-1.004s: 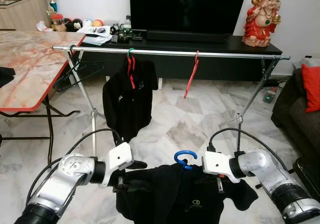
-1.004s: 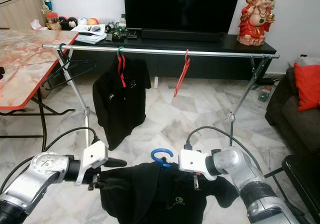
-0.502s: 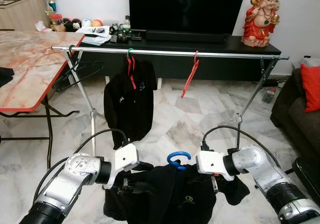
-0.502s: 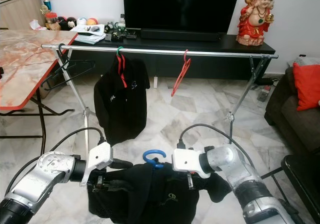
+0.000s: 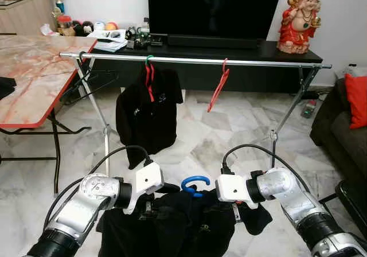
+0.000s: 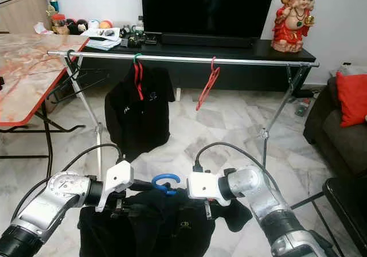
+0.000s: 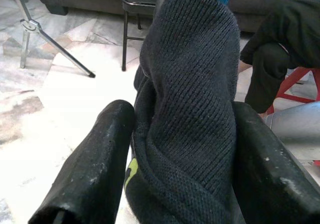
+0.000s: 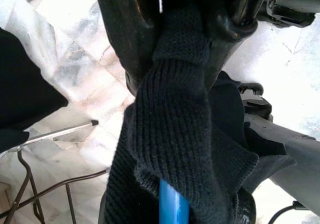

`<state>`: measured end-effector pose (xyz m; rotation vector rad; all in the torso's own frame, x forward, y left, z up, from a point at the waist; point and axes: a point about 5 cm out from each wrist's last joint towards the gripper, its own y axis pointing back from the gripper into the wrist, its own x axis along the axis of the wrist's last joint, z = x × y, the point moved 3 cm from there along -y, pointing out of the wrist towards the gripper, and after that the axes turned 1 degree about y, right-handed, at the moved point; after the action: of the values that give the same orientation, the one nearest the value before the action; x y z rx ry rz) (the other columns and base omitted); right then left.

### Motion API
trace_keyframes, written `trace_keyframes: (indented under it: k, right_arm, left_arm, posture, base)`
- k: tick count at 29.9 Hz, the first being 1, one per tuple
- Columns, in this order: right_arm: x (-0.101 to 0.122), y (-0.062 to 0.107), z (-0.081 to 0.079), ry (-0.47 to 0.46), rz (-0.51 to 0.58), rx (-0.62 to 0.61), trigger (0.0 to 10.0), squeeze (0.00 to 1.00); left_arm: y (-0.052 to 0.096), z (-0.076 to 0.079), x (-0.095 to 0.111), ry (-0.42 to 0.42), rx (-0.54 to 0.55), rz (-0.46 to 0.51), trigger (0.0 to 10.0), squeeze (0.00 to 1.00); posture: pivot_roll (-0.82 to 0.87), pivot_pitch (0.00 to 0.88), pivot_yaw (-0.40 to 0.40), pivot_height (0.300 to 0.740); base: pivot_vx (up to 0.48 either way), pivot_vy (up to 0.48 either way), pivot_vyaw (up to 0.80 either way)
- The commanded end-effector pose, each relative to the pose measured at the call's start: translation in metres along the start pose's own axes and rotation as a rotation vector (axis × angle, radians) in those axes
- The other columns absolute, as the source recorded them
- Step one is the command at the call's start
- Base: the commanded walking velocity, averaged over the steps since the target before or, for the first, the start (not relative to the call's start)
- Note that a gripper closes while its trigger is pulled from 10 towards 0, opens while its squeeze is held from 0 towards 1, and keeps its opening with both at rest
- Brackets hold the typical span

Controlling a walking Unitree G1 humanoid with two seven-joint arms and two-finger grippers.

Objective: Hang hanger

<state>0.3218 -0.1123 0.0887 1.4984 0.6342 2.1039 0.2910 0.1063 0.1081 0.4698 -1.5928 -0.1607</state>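
Two hands: both low in the frame, each clenched on one shoulder of the same dark garment.
Bench (image 5: 34,73): marble-patterned top with a red edge, at the left edge of the frame.
Black hanger (image 5: 86,82): empty, hooked on the left end of the rail.
Left hand (image 5: 150,199): lower left of centre; in the wrist view its black fingers (image 7: 95,159) pinch a thick fold of knitted fabric between them.
Hung shirt (image 5: 148,111): black, on a green hanger, left of the rail's middle.
Rail (image 5: 195,61): silver bar of a drying rack crossing the upper half of the frame, well above the hands.
Blue hanger (image 5: 195,184): its hook rises between the two hands at lower centre; the rest sits inside the black shirt (image 5: 183,228), which droops below.
Red hanger (image 5: 218,86): empty, hanging tilted near mid-rail.
Right hand (image 5: 236,209): lower right of centre, gripping cloth over the blue bar.
Statue (image 5: 299,22): red and gold, upper right on the TV console.
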Motion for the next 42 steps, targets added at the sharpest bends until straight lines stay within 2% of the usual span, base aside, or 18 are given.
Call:
trace_keyframes:
  k: [1,2,3,5,6,7,8,9,42]
  right_arm:
    - [0.014,0.001,0.008,0.033,0.054,-0.030,0.0,0.00]
    - [0.015,0.001,0.008,0.032,0.055,-0.030,0.0,0.00]
    - [0.015,0.002,0.008,0.033,0.056,-0.031,0.0,0.00]
    - [0.016,0.002,0.008,0.034,0.057,-0.031,0.0,0.00]
    - [0.019,0.002,0.009,0.034,0.071,-0.036,0.0,0.00]
    - [0.019,0.002,0.009,0.035,0.075,-0.037,0.0,0.00]
    - [0.020,0.002,0.010,0.035,0.076,-0.038,0.0,0.00]
    - [0.020,0.002,0.010,0.035,0.075,-0.038,0.0,0.00]
    - [0.022,0.005,0.019,0.020,0.073,-0.087,0.0,0.00]
  left_arm:
    - [-0.003,0.001,0.000,-0.004,-0.020,-0.021,8.1,0.00]
    - [-0.003,0.001,0.000,-0.004,-0.021,-0.022,8.1,0.00]
    - [-0.003,0.001,0.000,-0.005,-0.021,-0.022,4.5,0.00]
    - [-0.004,0.001,0.000,-0.005,-0.021,-0.024,4.5,0.00]
    - [-0.005,0.002,-0.001,-0.007,-0.027,-0.034,1.1,0.00]
    - [-0.005,0.002,-0.001,-0.008,-0.029,-0.037,1.1,0.00]
    - [-0.006,0.002,-0.002,-0.009,-0.031,-0.040,0.2,0.00]
    - [-0.007,0.003,-0.002,-0.009,-0.035,-0.041,0.0,0.00]
    - [-0.010,0.003,0.002,0.010,-0.027,-0.019,0.0,0.00]
  posture:
    - [0.04,0.000,-0.056,0.740]
    - [0.04,0.000,-0.056,0.740]
    - [0.04,0.000,-0.056,0.740]
    - [0.04,0.000,-0.056,0.740]
    - [0.04,0.000,-0.054,0.740]
    - [0.04,0.000,-0.054,0.740]
    - [0.04,0.000,-0.053,0.740]
    - [0.04,0.000,-0.053,0.740]
    - [0.03,0.000,-0.062,0.740]
  base:
    - [0.000,0.000,0.00]
    - [0.000,0.000,0.00]
    - [0.000,0.000,0.00]
    - [0.000,0.000,0.00]
    - [0.000,0.000,0.00]
    - [0.000,0.000,0.00]
    - [0.000,0.000,0.00]
    - [0.000,0.000,0.00]
    - [0.000,0.000,0.00]
